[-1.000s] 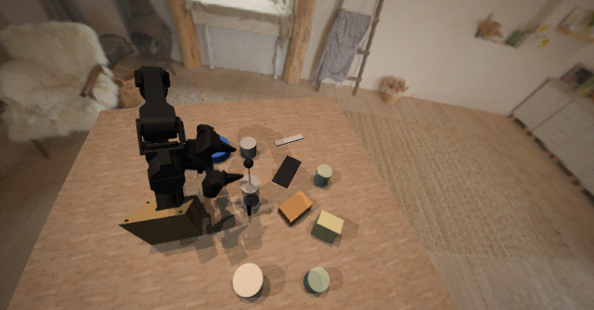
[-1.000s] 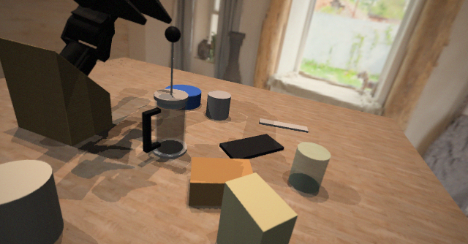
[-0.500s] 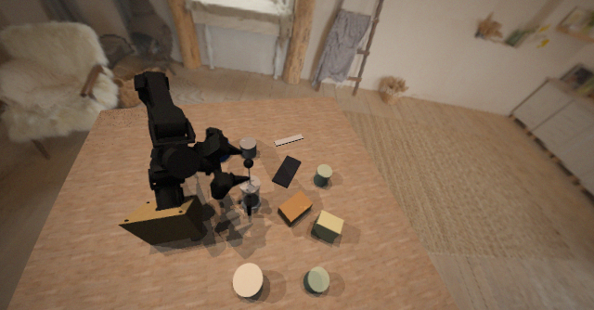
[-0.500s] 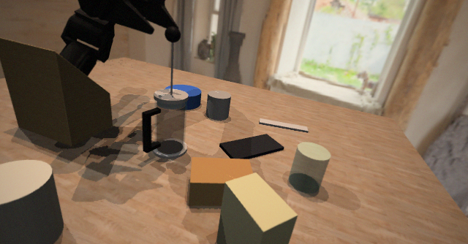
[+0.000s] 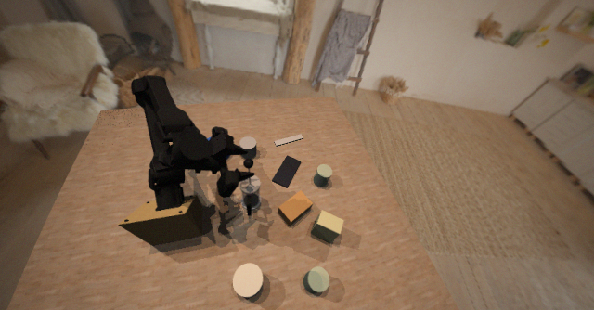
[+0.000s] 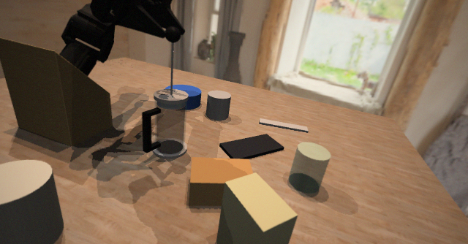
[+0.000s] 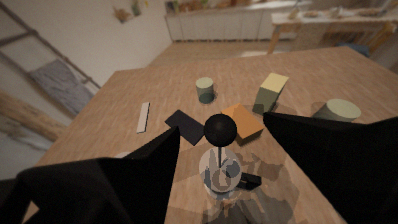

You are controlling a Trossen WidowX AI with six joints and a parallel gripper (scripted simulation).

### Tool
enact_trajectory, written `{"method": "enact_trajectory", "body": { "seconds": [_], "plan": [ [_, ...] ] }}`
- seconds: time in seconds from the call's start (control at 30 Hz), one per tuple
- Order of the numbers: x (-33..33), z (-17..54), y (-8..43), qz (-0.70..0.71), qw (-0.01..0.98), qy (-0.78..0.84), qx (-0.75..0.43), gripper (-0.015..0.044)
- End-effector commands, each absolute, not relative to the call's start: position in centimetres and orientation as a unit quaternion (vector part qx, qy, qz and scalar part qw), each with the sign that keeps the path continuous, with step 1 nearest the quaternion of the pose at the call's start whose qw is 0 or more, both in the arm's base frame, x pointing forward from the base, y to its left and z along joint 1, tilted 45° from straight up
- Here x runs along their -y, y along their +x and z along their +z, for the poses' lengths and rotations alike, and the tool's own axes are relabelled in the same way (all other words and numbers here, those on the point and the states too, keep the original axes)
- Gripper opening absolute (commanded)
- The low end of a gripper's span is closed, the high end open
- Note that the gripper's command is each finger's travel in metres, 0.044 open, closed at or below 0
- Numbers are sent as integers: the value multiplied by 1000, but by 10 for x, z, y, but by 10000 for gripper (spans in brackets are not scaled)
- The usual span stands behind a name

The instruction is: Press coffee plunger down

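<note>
The coffee press stands upright on the table, a clear cylinder with a grey lid and a black handle. Its thin rod rises high above the lid, topped by a black ball knob. My gripper is open at knob height, one fingertip on each side of the knob. In the wrist view there is a gap on both sides of the knob. The far finger is partly hidden in the exterior view.
Behind the press are a blue disc and a grey cylinder. A black slab, an orange box and a yellow block lie beyond it. The arm's wedge-shaped base stands close by.
</note>
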State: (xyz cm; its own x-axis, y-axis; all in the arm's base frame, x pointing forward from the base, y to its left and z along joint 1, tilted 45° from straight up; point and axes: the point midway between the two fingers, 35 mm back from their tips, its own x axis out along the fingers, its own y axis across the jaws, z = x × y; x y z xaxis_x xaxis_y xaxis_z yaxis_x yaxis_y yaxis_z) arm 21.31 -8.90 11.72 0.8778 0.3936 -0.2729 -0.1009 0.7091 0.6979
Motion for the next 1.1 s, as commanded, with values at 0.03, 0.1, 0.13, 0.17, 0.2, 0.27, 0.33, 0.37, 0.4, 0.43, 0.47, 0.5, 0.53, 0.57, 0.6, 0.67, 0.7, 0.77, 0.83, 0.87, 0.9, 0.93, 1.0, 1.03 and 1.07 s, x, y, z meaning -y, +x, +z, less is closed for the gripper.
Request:
{"method": "enact_trajectory", "body": {
  "seconds": [0.03, 0.1, 0.13, 0.17, 0.2, 0.27, 0.33, 0.37, 0.4, 0.43, 0.47, 0.5, 0.53, 0.57, 0.6, 0.67, 0.7, 0.77, 0.83, 0.87, 0.9, 0.93, 1.0, 1.03, 1.07],
  "plan": [
    [88, 119, 214, 139, 902, 356, -203, 256],
    [88, 119, 214, 139, 902, 356, -203, 204],
    [88, 119, 214, 139, 902, 356, -203, 177],
    [88, 119, 214, 139, 902, 356, -203, 151],
    [88, 119, 214, 139, 902, 356, -203, 125],
    [88, 119, 214, 139, 902, 356, -203, 118],
    [88, 119, 214, 139, 902, 356, -203, 118],
    [88, 119, 214, 139, 902, 356, -203, 118],
    [88, 119, 214, 139, 902, 356, -203, 118],
    [88, 119, 214, 139, 902, 356, -203, 118],
    [88, 119, 214, 139, 902, 356, -203, 118],
    [88, 119, 214, 139, 902, 356, -203, 118],
    [88, 119, 214, 139, 902, 356, -203, 118],
    [88, 119, 214, 139, 902, 356, -203, 118],
    [88, 118, 214, 139, 902, 356, -203, 118],
    [87, 117, 214, 139, 901, 356, -204, 118],
    [87, 116, 215, 139, 901, 356, -204, 118],
    [86, 114, 215, 139, 901, 356, -206, 118],
    [84, 111, 216, 140, 900, 356, -208, 118],
    [84, 110, 216, 140, 900, 356, -209, 118],
    [83, 108, 217, 140, 900, 356, -209, 118],
    [82, 107, 217, 140, 899, 356, -210, 118],
    [81, 104, 218, 141, 899, 357, -212, 118],
    [80, 103, 218, 141, 899, 357, -213, 118],
    [79, 101, 218, 141, 899, 357, -214, 118]
  ]
}}
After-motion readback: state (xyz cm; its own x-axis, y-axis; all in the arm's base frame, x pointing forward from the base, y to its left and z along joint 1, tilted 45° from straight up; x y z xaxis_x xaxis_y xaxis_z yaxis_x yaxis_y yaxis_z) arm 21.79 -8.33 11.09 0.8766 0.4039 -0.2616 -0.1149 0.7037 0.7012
